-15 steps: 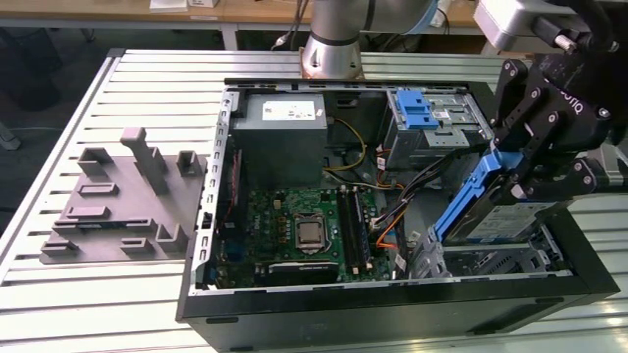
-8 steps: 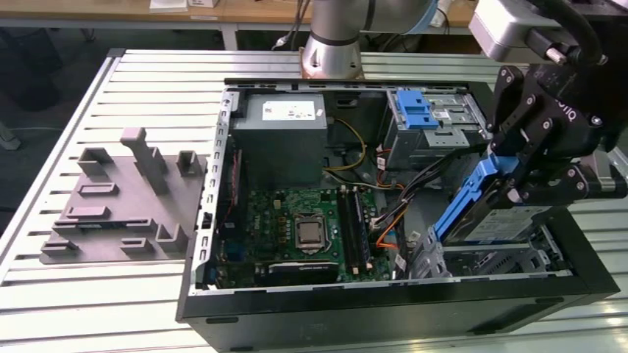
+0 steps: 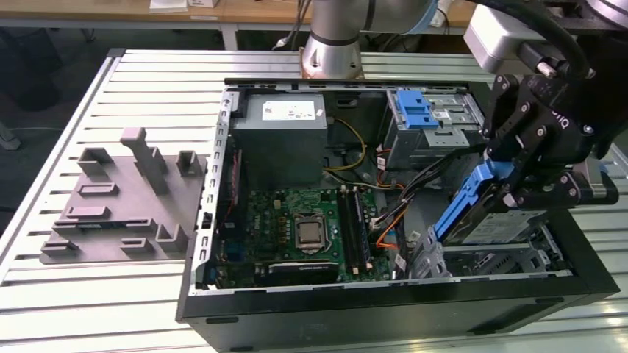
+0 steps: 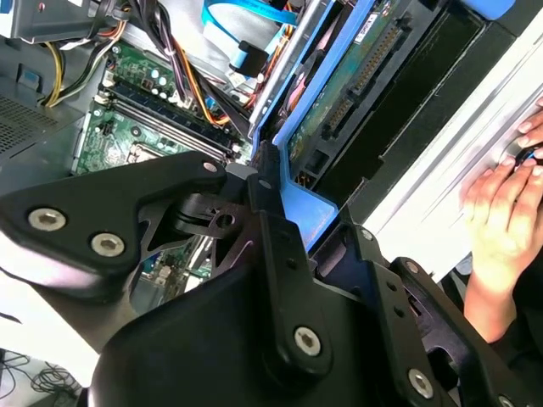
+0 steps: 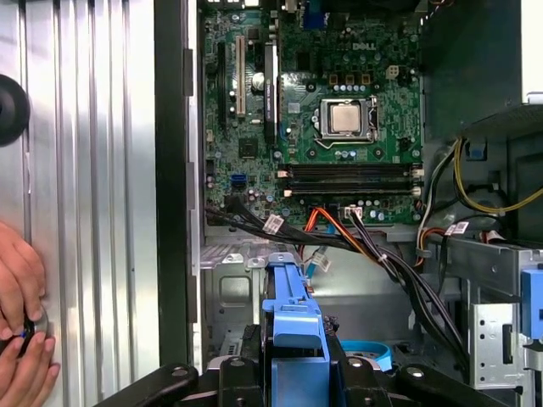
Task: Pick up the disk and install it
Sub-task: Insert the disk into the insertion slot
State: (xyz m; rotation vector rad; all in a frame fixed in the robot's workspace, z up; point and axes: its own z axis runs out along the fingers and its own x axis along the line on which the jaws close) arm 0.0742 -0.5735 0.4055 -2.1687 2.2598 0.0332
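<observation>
Exterior view: tool point(image 3: 510, 193) pinches the disk point(image 3: 490, 224). Disk is tilted, blue rail uppermost, over the drive bay in the corner of the open computer case point(image 3: 393, 305) on the exterior view's right.
Second wrist view: fingers point(image 4: 280, 254) clamped on the disk's blue rail. Person's hand point(image 4: 501, 212) on the tabletop point(image 4: 441, 170) beside the case.
First wrist view: disk edge-on over the bay, motherboard point(image 5: 339, 110) beyond.
</observation>
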